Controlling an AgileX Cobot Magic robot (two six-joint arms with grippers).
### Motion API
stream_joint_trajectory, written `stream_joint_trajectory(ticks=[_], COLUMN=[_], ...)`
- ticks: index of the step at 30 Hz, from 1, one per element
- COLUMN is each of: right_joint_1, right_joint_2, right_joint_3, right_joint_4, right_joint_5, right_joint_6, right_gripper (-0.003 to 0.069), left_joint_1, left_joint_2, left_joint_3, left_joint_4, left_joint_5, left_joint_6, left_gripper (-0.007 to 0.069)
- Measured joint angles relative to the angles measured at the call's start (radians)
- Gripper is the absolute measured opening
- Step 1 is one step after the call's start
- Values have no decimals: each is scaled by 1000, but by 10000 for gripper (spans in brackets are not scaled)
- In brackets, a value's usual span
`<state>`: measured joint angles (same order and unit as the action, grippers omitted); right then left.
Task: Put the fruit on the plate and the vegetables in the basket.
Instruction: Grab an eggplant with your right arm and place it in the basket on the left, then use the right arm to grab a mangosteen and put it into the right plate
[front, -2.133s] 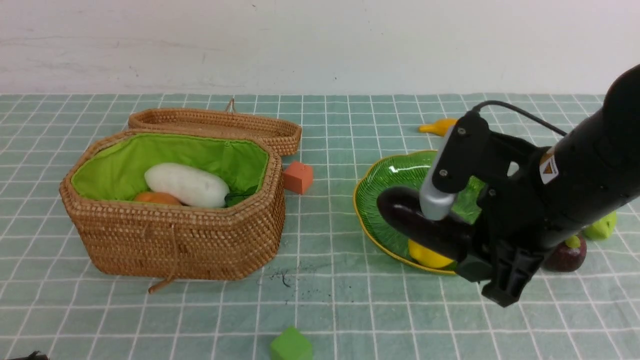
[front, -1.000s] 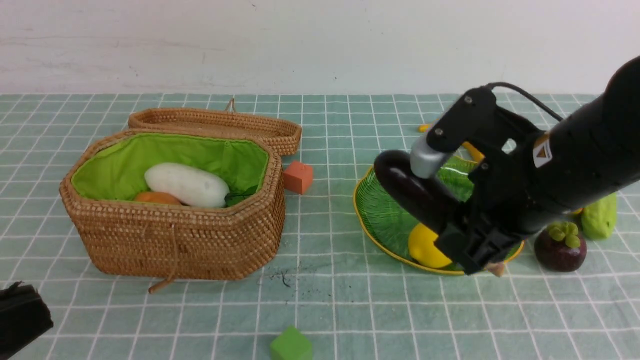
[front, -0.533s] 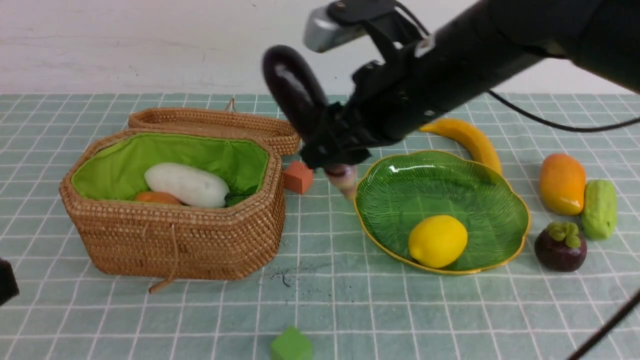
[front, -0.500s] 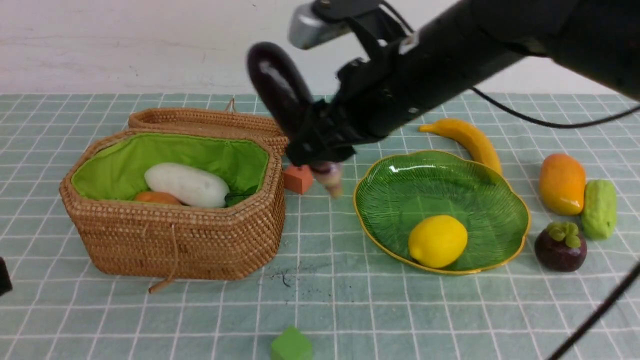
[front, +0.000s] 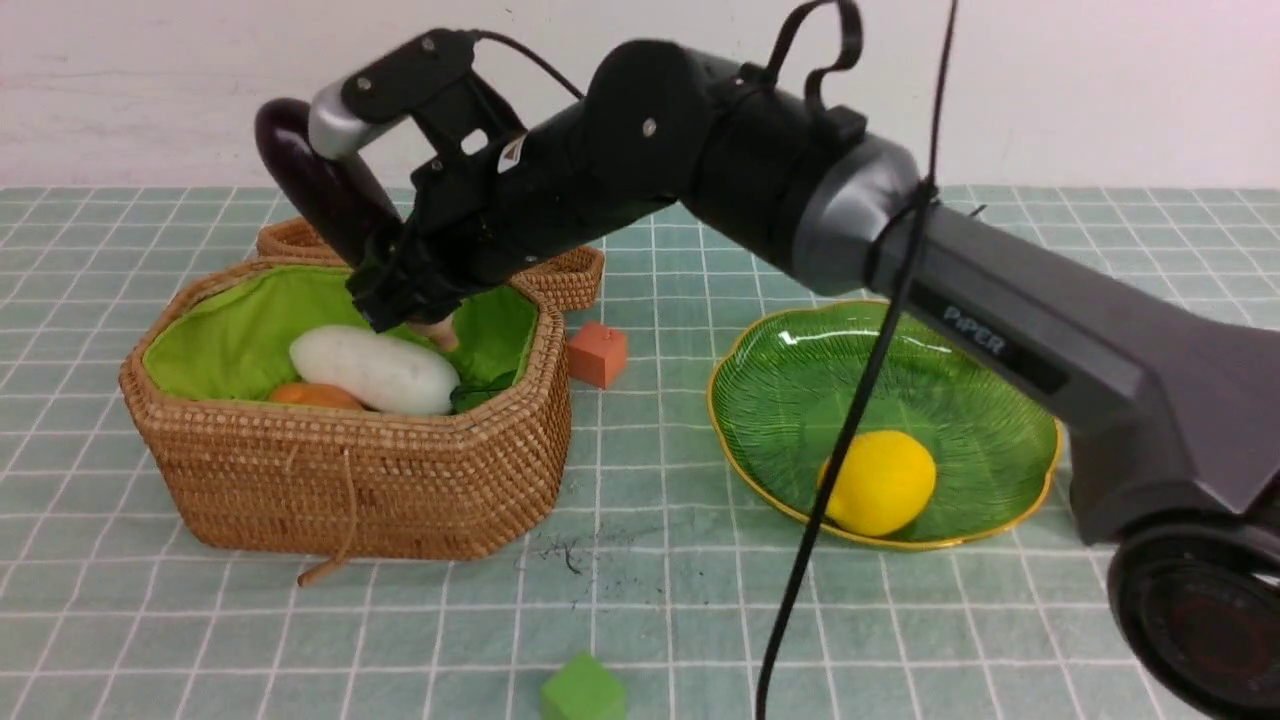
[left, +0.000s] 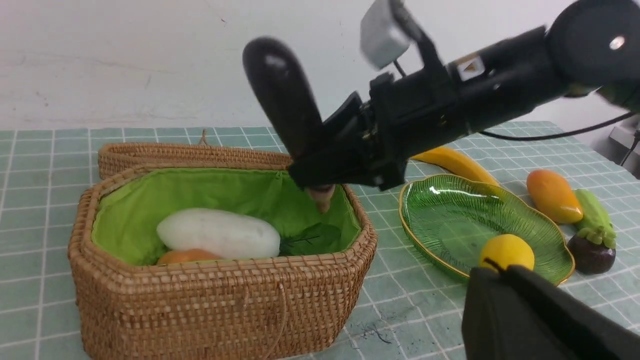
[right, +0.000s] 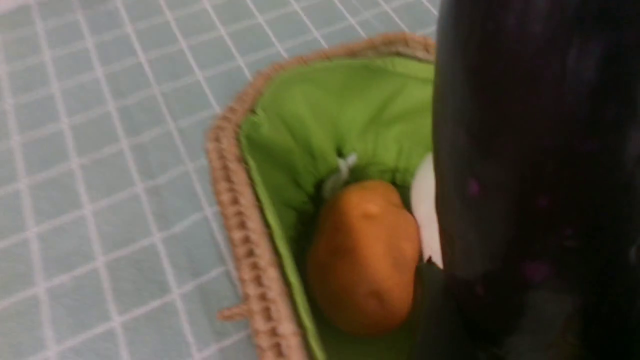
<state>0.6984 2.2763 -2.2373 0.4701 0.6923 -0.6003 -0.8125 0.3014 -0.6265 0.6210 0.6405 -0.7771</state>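
The right arm's fingers (left: 345, 170) grip the dark purple glossy eggplant (front: 310, 185) near its stem end, upright above the brown woven wicker basket (front: 350, 490). Better to lower it inside, beside the long white radish (front: 375, 370), before they open.

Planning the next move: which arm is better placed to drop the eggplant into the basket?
The right. Its tool grips the eggplant over the open basket; the left tool is shut, empty and away from it.

- Front: mid-distance, facing far wall (front: 200, 90).
- Left wrist: from left, shares basket (left: 200, 310), plate (left: 450, 220) with front.
- Right wrist: close, down into basket.
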Motion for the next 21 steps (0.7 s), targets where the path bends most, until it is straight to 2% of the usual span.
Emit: stream_joint_trajectory(ticks=[1, 2, 3, 6, 10, 13, 16, 17, 18, 20, 21], right_joint_1=[0, 0, 0, 0, 0, 0, 0, -5, -7, -31, -31], right_joint_2=[0, 4, 4, -15, -92, -215, -337, -372, -378, -432, -435], right_joint_3=[0, -1, -2, -5, -5, -9, -17, -18, -18, -16, -15], right_joint_4=[-4, -38, -42, -110, -199, -329, -470, -524, -533, -617, -617], right_joint_5=[0, 2, 2, 32, 159, 345, 516, 543, 546, 564, 564], right_joint_6=[0, 11, 12, 43, 100, 208, 328, 353, 364, 435, 442], right_gripper=[372, 479, 492, 647, 666, 593, 436, 377, 353, 213, 203], left_joint_1=[0, 0, 0, 0, 0, 0, 0, 0, 0, 0, 0], left_joint_2=[0, 0, 0, 0, 0, 0, 0, 0, 0, 0, 0], left_joint_3=[0, 0, 0, 0, 0, 0, 0, 0, 0, 0, 0], left_joint_4=[0, 0, 0, 0, -1, -34, -153, -206, -229, -386, -386], left_joint_5=[0, 0, 0, 8, 14, 13, 10, 10, 10, 9, 9], left_joint_6=[1, -3, -3, -5, -5, 4, 98, 144, 154, 293, 305], left_gripper=[-13, -13, -13, -13, -13, -13, -13, -13, -13, -13, -13])
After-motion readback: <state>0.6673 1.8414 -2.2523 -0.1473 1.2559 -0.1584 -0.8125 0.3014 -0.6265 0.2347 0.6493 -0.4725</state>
